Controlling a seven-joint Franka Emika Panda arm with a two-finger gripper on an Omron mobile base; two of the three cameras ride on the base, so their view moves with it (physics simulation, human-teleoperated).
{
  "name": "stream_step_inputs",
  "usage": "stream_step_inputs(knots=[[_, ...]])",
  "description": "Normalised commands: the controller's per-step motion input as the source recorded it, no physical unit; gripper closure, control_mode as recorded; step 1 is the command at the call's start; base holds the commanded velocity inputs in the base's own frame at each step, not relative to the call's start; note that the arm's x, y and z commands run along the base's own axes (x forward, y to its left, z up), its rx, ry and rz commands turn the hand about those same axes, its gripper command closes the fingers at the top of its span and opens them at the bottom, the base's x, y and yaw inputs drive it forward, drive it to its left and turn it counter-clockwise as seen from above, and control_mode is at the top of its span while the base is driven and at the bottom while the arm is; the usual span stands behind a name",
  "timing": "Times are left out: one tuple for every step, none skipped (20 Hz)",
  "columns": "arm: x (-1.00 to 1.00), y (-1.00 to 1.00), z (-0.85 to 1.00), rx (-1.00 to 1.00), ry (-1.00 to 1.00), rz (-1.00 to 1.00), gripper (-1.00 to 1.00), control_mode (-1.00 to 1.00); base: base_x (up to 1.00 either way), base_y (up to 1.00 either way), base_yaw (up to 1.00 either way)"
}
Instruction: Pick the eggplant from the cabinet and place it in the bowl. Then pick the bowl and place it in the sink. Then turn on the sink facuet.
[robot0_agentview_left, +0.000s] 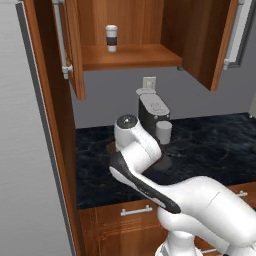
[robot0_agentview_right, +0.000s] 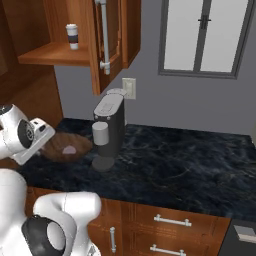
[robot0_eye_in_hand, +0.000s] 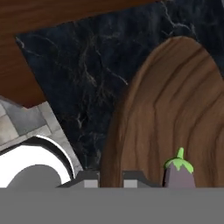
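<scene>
Paper cup (robot0_agentview_left: 111, 38), coffee machine (robot0_agentview_right: 111, 131), window (robot0_agentview_right: 205, 37)

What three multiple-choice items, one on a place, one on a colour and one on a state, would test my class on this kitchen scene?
1. Where is the eggplant?
A. on the cabinet shelf
B. in the wooden bowl
C. on the floor

2. What colour is the eggplant's stem cap?
A. green
B. red
C. white

3. How do the doors of the cabinet holding the paper cup stand?
A. both shut
B. open
C. taken off

Answers:
1 B, the hand view shows it lying inside the bowl.
2 A, the cap is bright green above the purple body.
3 B, both base views show the doors swung out, the shelf in view.
</scene>
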Motion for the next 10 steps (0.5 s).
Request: stream_step_inputs(knots=[[-1.0, 0.0, 1.0, -0.01, -0.17, 0.25, 1.0, -1.0, 0.0, 0.0, 0.0], [-1.0, 0.0, 1.0, 0.0, -0.17, 0.3, 1.0, -1.0, 0.0, 0.0, 0.0], [-1.0, 0.0, 1.0, 0.0, -0.15, 0.31, 1.0, -1.0, 0.0, 0.0, 0.0], [-1.0, 0.0, 1.0, 0.0, -0.15, 0.33, 1.0, -1.0, 0.0, 0.0, 0.0], [-1.0, 0.0, 1.0, 0.0, -0.16, 0.33, 1.0, -1.0, 0.0, 0.0, 0.0], [-1.0, -0.01, 1.0, 0.0, -0.14, 0.34, 1.0, -1.0, 0.0, 0.0, 0.0], [-1.0, -0.01, 1.0, 0.0, -0.16, 0.35, 1.0, -1.0, 0.0, 0.0, 0.0], [-1.0, -0.06, 1.0, 0.0, -0.15, 0.33, 1.0, -1.0, 0.0, 0.0, 0.0], [-1.0, -0.15, 1.0, 0.0, -0.15, 0.34, 1.0, -1.0, 0.0, 0.0, 0.0], [-1.0, -0.11, 1.0, 0.0, -0.14, 0.31, 1.0, -1.0, 0.0, 0.0, 0.0]])
